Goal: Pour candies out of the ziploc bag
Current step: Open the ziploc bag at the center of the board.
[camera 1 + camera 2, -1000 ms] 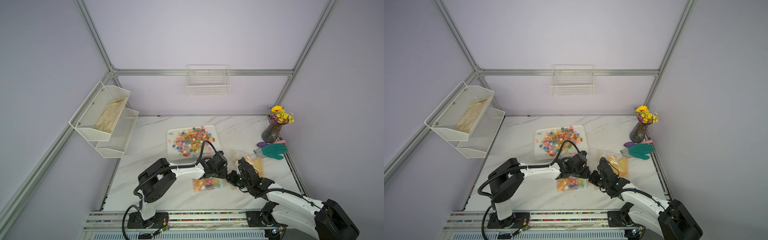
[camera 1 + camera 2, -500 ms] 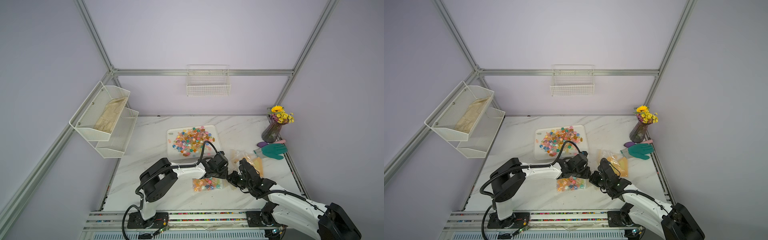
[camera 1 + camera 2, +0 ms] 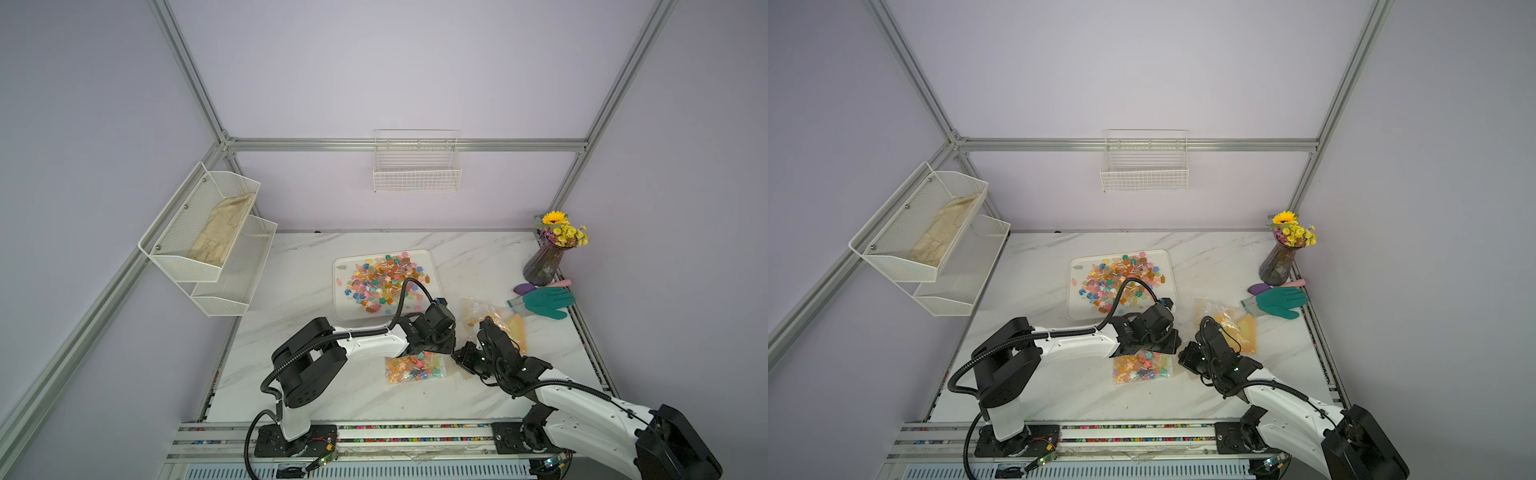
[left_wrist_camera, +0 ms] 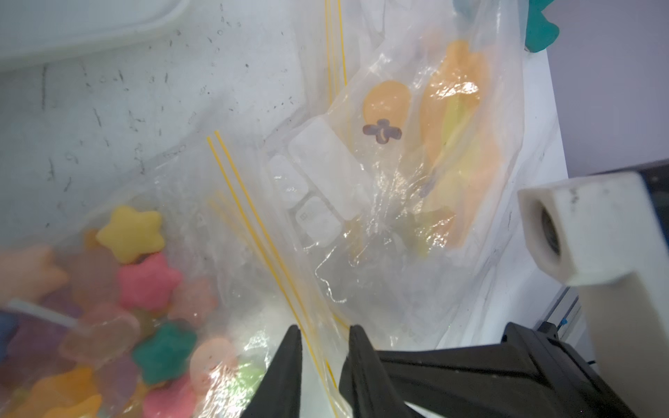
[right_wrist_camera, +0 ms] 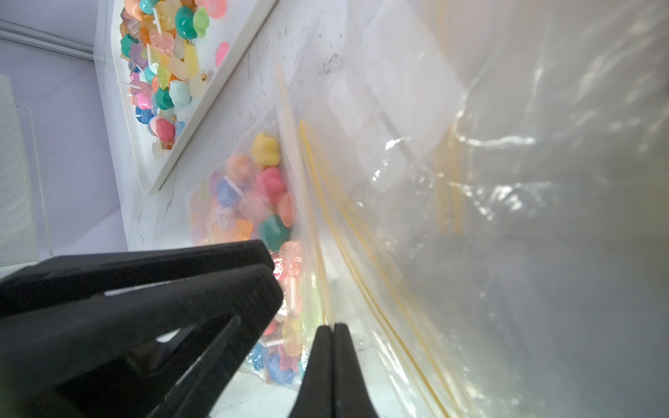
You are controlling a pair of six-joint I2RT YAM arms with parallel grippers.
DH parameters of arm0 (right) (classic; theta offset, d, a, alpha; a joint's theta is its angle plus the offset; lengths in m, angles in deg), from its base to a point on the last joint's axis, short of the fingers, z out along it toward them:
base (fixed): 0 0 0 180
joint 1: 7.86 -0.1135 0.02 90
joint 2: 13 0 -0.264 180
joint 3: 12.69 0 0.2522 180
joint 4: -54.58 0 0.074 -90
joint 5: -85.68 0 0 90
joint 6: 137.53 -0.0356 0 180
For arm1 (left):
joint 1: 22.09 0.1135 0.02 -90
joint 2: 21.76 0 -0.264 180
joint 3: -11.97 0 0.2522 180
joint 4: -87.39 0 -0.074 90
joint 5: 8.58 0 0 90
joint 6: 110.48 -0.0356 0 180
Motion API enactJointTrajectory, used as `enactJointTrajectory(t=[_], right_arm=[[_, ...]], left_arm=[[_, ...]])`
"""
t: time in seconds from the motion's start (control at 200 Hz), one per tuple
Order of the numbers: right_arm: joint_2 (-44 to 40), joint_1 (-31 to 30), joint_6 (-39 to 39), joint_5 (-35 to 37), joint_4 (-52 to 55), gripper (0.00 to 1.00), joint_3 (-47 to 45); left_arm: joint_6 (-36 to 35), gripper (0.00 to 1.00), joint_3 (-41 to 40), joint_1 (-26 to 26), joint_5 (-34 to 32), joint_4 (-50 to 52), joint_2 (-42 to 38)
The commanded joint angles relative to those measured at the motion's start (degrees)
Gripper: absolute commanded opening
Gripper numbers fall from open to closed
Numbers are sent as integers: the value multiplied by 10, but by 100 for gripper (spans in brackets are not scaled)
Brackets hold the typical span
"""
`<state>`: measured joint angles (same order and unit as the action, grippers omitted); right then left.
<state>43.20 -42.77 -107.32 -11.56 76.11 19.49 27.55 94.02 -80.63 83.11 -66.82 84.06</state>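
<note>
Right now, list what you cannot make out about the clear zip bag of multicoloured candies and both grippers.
Left gripper: left wrist view shows film in its gap; pinch unclear.
Right gripper: shut; its own tips hide any film, right wrist view.
Mouth of the clear zip bag of multicoloured candies: open or sealed; both grippers cover it in both top views.

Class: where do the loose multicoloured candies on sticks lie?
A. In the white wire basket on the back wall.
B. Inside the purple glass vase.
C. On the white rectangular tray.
C: the loose multicoloured candies lie spread over the white rectangular tray on the marble table.
</note>
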Motion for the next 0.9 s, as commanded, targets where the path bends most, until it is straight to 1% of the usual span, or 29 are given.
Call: enactJointTrajectory(t=[0.0, 0.235, 0.405, 0.475, 0.715, 0.89], right_arm=[[4, -1, -8, 11, 6, 0, 7], [13, -2, -6, 12, 3, 0, 10], [15, -2, -5, 11, 2, 0, 10], [15, -2, -5, 11, 0, 0, 9], [-1, -1, -4, 10, -5, 0, 5], [-31, -1, -6, -6, -18, 0, -5]], left_arm=[[6, 25, -22, 3, 3, -2, -13], [9, 27, -24, 5, 5, 10, -11], [8, 36, -18, 5, 10, 13, -6], [5, 37, -13, 5, 17, 13, 0], [0, 37, -2, 5, 40, 9, 17], [2, 37, -15, 5, 37, 3, 6]])
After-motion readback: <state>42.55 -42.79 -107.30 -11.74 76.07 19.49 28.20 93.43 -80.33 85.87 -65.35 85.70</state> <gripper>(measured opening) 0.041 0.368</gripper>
